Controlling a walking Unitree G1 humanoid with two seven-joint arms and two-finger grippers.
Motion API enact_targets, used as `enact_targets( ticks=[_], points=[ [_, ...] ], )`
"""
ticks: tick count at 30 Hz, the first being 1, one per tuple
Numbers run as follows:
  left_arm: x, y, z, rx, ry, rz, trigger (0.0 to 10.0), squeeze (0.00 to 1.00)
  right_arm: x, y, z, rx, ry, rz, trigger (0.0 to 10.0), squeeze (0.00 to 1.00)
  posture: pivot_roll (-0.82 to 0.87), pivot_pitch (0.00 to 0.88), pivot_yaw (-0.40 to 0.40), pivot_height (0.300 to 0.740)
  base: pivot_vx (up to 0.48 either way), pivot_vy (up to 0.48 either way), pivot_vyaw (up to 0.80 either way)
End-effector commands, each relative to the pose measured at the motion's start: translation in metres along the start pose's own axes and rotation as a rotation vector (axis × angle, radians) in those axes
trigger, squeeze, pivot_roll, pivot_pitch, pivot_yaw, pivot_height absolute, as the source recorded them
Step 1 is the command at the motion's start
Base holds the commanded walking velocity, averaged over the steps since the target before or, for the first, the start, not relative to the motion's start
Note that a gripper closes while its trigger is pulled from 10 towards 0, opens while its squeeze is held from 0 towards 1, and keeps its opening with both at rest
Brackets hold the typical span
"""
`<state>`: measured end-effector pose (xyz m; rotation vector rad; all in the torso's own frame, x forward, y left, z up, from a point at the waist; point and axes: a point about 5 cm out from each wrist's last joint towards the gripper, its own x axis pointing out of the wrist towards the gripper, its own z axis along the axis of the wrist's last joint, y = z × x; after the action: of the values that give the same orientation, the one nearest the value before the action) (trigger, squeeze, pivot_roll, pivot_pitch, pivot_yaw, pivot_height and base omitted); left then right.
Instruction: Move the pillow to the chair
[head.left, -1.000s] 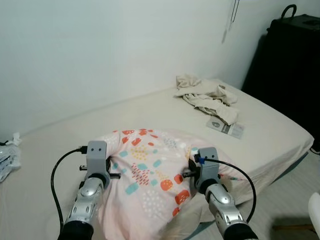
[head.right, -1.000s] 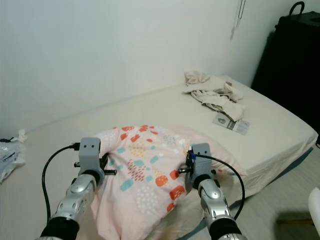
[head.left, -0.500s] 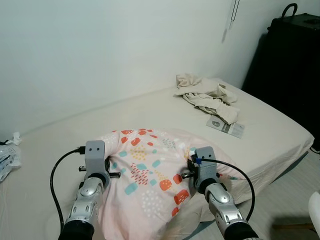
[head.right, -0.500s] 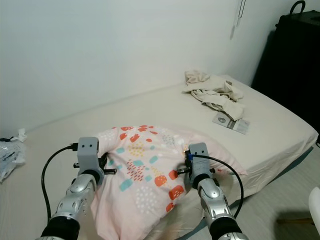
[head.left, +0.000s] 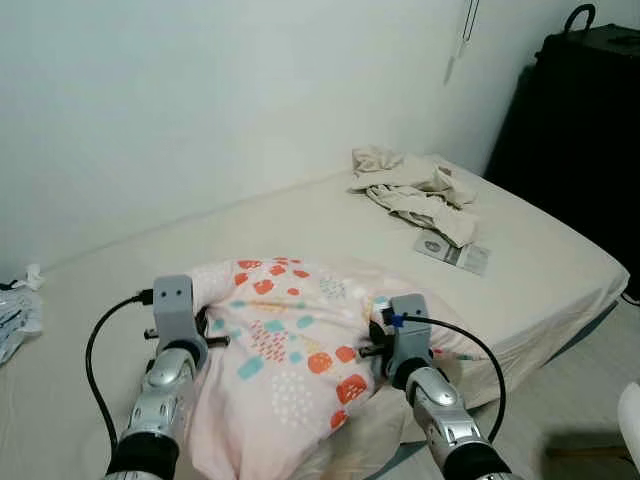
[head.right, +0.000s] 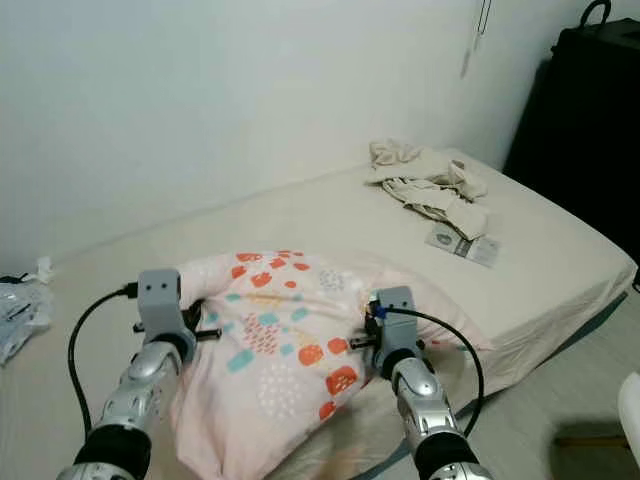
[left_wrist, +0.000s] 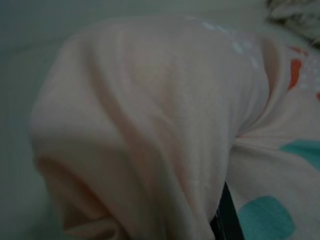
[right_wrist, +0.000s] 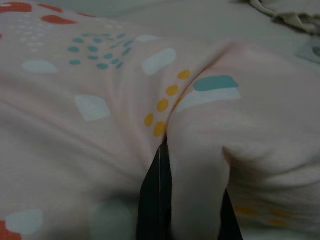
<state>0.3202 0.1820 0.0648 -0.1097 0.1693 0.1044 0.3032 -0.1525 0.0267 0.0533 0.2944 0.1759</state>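
At the lower centre of the frame the pink patterned pillow (head.left: 290, 360) sits on the bed (head.left: 530, 250), pinched on one side by the left hand (head.left: 205, 335) and on the other by the right hand (head.left: 372, 345), each closed on a fold of its cover.

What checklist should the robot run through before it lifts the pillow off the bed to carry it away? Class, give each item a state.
1. Left gripper pinching the pillow: cannot tell, fingers buried in cloth.
2. Right gripper shut on a fold: ok.
3. Grippers on opposite sides of the pillow: ok.
4. Pillow apart from the crumpled clothes and the booklet: ok.
5. Pillow lifted off the bed: not ok.
6. Chair located: cannot tell.
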Motion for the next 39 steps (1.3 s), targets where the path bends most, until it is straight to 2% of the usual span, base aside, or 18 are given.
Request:
enact_targets(
  ticks=[1, 4, 7, 13, 17, 19, 20, 22, 23, 25, 27, 29, 39],
  points=[
    [0.001, -0.004, 0.004, -0.034, -0.051, 0.008, 10.0, 0.0, -0.004, -0.009, -0.003, 0.019, 0.008, -0.046, 10.0, 0.0, -0.02, 0.025, 0.02, 0.74, 0.0, 0.0, 0.0],
    [-0.001, -0.011, -0.001, -0.033, -0.037, -0.015, 10.0, 0.0, -0.006, -0.013, -0.006, 0.0, 0.02, -0.067, 10.0, 0.0, -0.02, 0.022, 0.02, 0.74, 0.0, 0.0, 0.0],
    [-0.007, -0.034, -0.014, 0.049, 0.047, -0.144, 10.0, 0.0, -0.007, -0.021, -0.006, 0.041, 0.015, -0.116, 10.0, 0.0, -0.01, 0.027, 0.021, 0.74, 0.0, 0.0, 0.0],
    [-0.008, -0.042, -0.022, 0.047, 0.095, -0.194, 10.0, 0.0, -0.004, -0.017, 0.001, 0.02, -0.013, -0.112, 10.0, 0.0, -0.02, 0.026, 0.046, 0.74, 0.0, 0.0, 0.0],
    [-0.005, -0.035, -0.027, 0.015, 0.166, -0.191, 10.0, 0.0, -0.001, -0.014, 0.005, 0.016, -0.026, -0.122, 10.0, 0.0, -0.03, 0.0, 0.049, 0.74, 0.0, 0.0, 0.0],
    [-0.001, -0.021, -0.03, -0.011, 0.204, -0.104, 10.0, 0.0, 0.001, -0.017, 0.01, 0.006, -0.037, -0.143, 10.0, 0.0, -0.04, 0.002, 0.06, 0.74, 0.0, 0.0, 0.0],
    [0.004, -0.011, -0.022, -0.06, 0.187, 0.0, 10.0, 0.0, 0.004, -0.023, 0.024, 0.015, -0.098, -0.174, 10.0, 0.0, -0.03, 0.0, 0.06, 0.74, 0.0, 0.0, 0.0],
    [0.009, -0.011, -0.006, -0.169, 0.125, 0.018, 10.0, 0.0, 0.005, -0.031, 0.041, 0.032, -0.175, -0.218, 10.0, 0.0, -0.03, 0.022, 0.06, 0.74, 0.0, 0.0, 0.0],
    [0.009, -0.013, -0.003, -0.169, 0.111, 0.015, 10.0, 0.0, 0.005, -0.034, 0.045, 0.03, -0.192, -0.212, 10.0, 0.0, -0.03, 0.017, 0.062, 0.74, 0.0, 0.0, 0.0],
    [0.009, -0.014, -0.002, -0.162, 0.105, 0.014, 10.0, 0.0, 0.005, -0.035, 0.048, 0.027, -0.202, -0.205, 10.0, 0.0, -0.03, 0.016, 0.061, 0.74, 0.0, 0.0, 0.0],
    [0.007, -0.019, -0.004, -0.009, 0.072, -0.029, 10.0, 0.0, 0.006, -0.033, 0.046, -0.043, -0.17, -0.17, 10.0, 0.0, -0.03, 0.031, 0.061, 0.74, 0.0, 0.0, 0.0],
    [0.003, -0.027, -0.011, 0.079, 0.072, -0.083, 10.0, 0.0, 0.004, -0.03, 0.037, -0.084, -0.124, -0.135, 10.0, 0.0, -0.03, 0.034, 0.056, 0.74, 0.0, 0.0, 0.0],
    [-0.002, -0.028, -0.018, 0.052, 0.083, -0.093, 10.0, 0.0, -0.003, -0.023, 0.015, -0.032, -0.075, -0.14, 10.0, 0.0, -0.05, 0.05, 0.052, 0.74, 0.0, 0.0, 0.0]
  ],
)
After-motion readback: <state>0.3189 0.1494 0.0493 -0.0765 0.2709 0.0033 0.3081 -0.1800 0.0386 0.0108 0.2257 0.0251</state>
